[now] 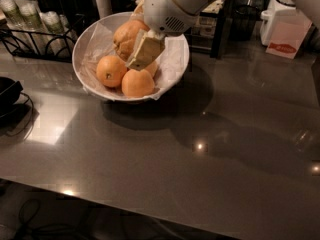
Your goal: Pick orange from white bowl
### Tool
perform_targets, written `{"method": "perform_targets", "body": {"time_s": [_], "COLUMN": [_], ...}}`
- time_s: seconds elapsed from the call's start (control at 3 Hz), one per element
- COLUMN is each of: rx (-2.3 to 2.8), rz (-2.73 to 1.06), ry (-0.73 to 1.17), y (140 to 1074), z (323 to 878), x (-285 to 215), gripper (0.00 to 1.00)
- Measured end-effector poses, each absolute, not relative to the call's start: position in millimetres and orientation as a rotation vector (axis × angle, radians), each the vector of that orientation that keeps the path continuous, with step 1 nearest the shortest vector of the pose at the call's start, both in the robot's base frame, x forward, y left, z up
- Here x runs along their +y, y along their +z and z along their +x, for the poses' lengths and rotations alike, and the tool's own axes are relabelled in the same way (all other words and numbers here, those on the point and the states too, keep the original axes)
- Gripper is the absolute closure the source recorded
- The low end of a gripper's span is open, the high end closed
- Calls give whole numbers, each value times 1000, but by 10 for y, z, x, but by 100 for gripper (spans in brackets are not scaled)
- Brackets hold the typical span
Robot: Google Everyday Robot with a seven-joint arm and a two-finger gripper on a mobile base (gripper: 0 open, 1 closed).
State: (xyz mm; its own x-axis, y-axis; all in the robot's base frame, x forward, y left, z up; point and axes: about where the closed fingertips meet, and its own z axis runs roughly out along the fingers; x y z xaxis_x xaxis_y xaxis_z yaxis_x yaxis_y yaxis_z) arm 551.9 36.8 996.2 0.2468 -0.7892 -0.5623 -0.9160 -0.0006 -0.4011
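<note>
The white bowl (89,39), lined with crinkled white paper, stands on the grey table at the back left. My gripper (131,51) reaches into it from the upper right and is shut on the orange (125,34), a large, smooth fruit held over the bowl's back half. One cream finger (145,50) lies against the orange's right side; the other finger is hidden behind the fruit. Below sit an orange with a dark stem dimple (111,70), a second orange (138,83), and a third orange (152,68) mostly hidden by the finger.
A black wire rack (35,31) with glass jars stands behind the bowl at the left. A black object (7,94) lies at the left edge. A white bag with a red logo (286,34) and a dark stand (220,29) are at the back right.
</note>
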Motion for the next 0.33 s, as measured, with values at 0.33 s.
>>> {"method": "perform_targets", "body": {"time_s": [0.33], "rx": [1565], "rz": [-1808], "ry": [226], "y": [9962], "z": [5519], "x": [368], "gripper": [100]}}
